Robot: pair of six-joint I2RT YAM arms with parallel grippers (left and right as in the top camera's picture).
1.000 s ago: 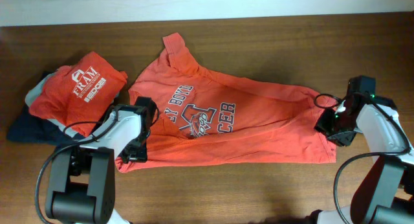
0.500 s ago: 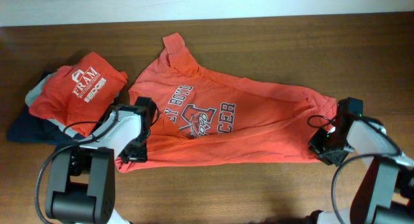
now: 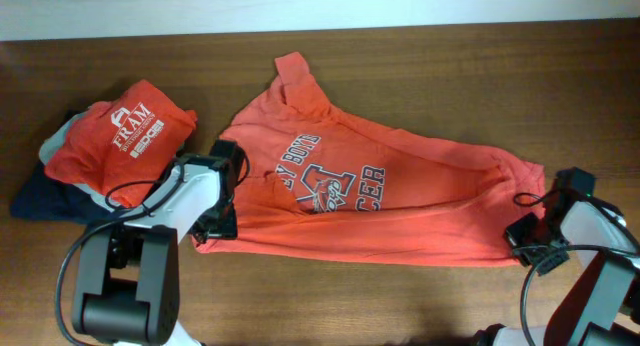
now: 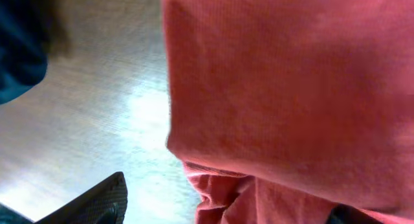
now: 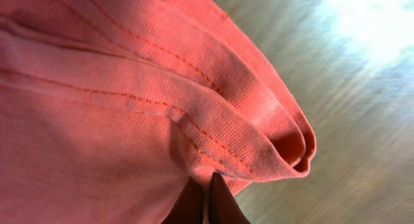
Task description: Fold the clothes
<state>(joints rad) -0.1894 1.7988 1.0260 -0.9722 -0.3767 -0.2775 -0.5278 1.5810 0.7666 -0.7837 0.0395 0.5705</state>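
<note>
The clothes (image 3: 400, 211), an orange-red T-shirt with a navy-and-white chest print, lie spread across the wooden table, print up and collar towards the left. My left gripper (image 3: 218, 224) is at the shirt's lower left edge. In the left wrist view its jaws (image 4: 220, 208) stand wide apart, with a bunch of the shirt (image 4: 291, 88) lying between them. The left finger (image 4: 97, 201) is clear of the cloth. My right gripper (image 3: 528, 238) is at the lower right corner. Its fingertips (image 5: 207, 188) are pinched together on a stitched hem fold of the shirt (image 5: 97, 88).
A pile of folded garments sits at the table's left. A red shirt with a white logo (image 3: 125, 136) lies on top of grey (image 3: 55, 143) and navy (image 3: 45, 201) pieces. The navy cloth (image 4: 19, 43) shows at the left wrist view's upper left. Bare wood (image 3: 400, 296) runs along the front.
My right gripper moved towards the front right and shut on the hem. The whole shirt slid to the right with it. The left gripper shifted slightly right and its jaws stayed wide.
</note>
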